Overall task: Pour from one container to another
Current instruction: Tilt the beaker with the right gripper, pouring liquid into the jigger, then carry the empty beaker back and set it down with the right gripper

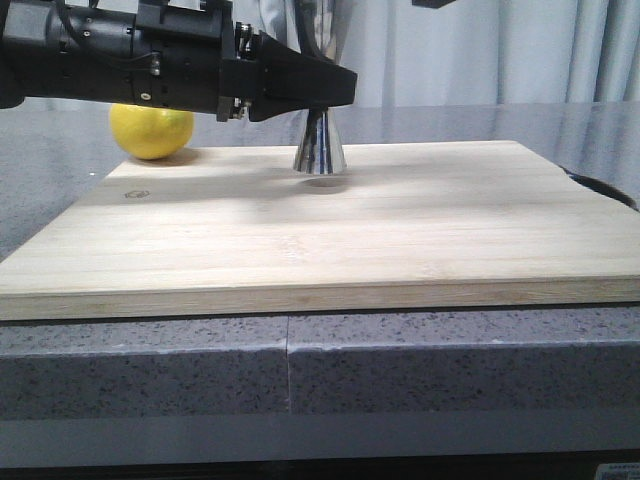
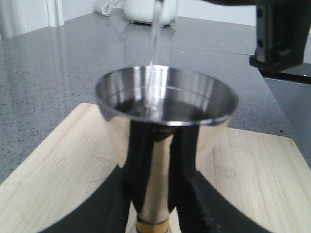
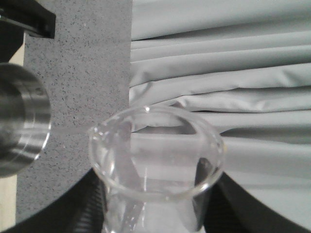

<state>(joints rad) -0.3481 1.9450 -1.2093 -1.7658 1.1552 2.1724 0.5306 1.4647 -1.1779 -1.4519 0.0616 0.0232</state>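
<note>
The steel jigger (image 1: 320, 146) is over the far middle of the wooden board (image 1: 300, 230), and my left gripper (image 1: 335, 88) is shut on its narrow waist. In the left wrist view a thin stream of clear liquid (image 2: 154, 43) falls into the jigger's upper cup (image 2: 165, 99), with my left gripper (image 2: 155, 194) around the stem below it. The clear glass beaker (image 3: 155, 155) lies tilted on its side in my right gripper (image 3: 155, 199), which is shut on it. Its lip points toward the jigger (image 3: 19, 126). The beaker is not distinguishable in the front view.
A yellow round fruit (image 1: 150, 130) sits behind the board's far left corner. A dark object (image 1: 605, 188) shows at the board's right edge. The board lies on a grey speckled counter (image 1: 150, 370), with a white appliance (image 2: 148, 12) and curtains beyond.
</note>
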